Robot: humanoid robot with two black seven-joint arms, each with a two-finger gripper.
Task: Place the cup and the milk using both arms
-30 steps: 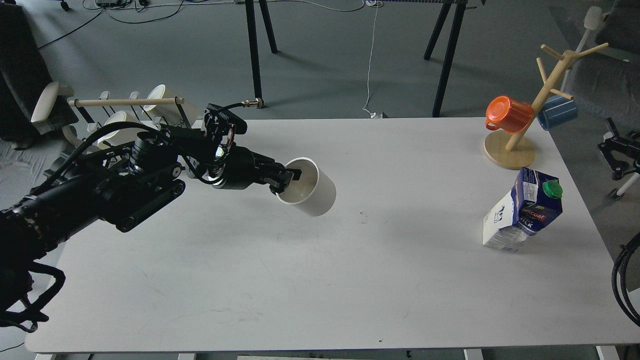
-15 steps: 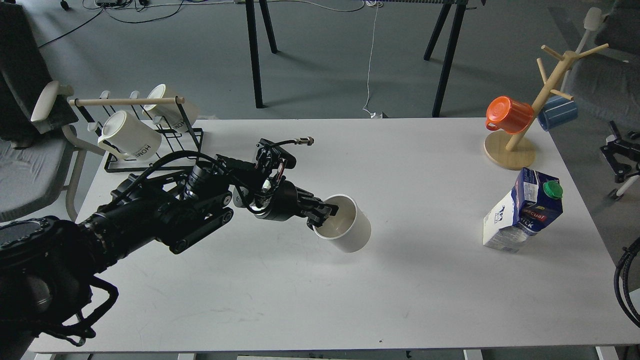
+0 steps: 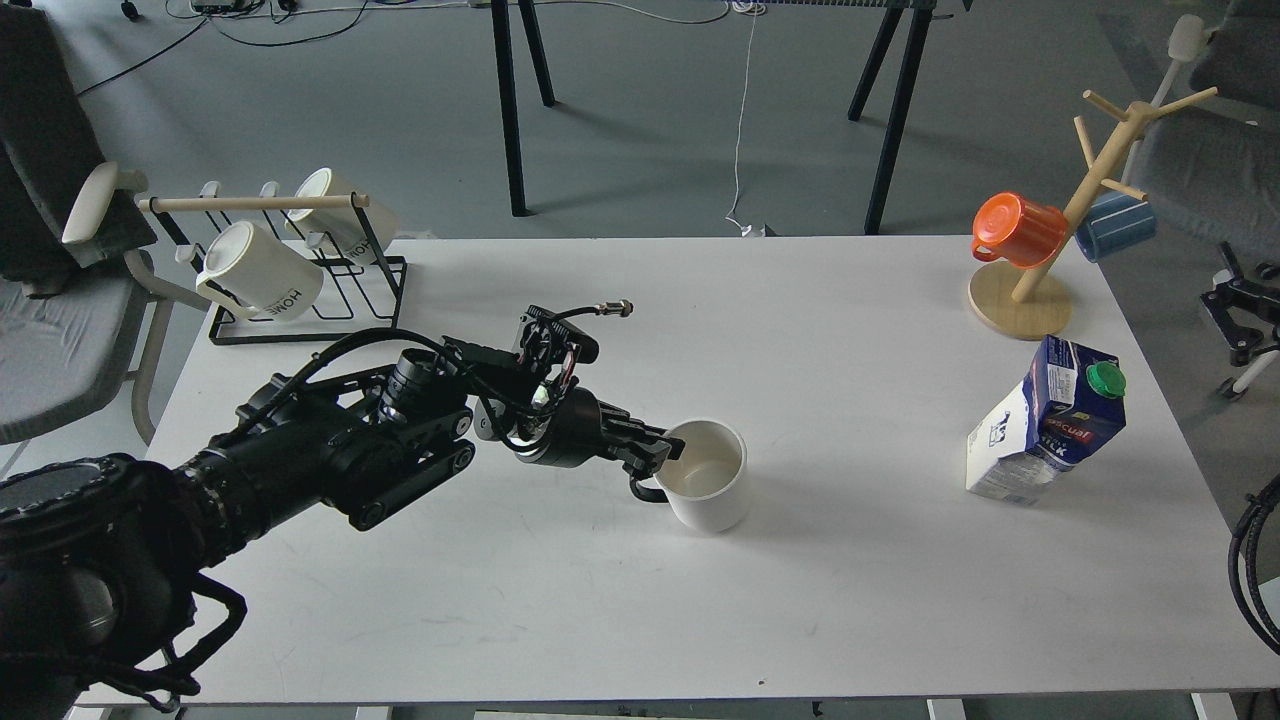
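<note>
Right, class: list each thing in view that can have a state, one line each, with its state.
cup: upright on the table, rim gripped by the left tool.
milk: standing on the table, green cap on, nothing holding it.
orange cup: hung on the wooden mug tree.
blue cup: hung on the same tree.
two cream mugs: lying tipped in the wire rack.

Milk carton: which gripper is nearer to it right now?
Left, the only one visible. The left gripper grips the white cup's rim mid-table, well left of the milk carton. The right gripper is out of view.
</note>
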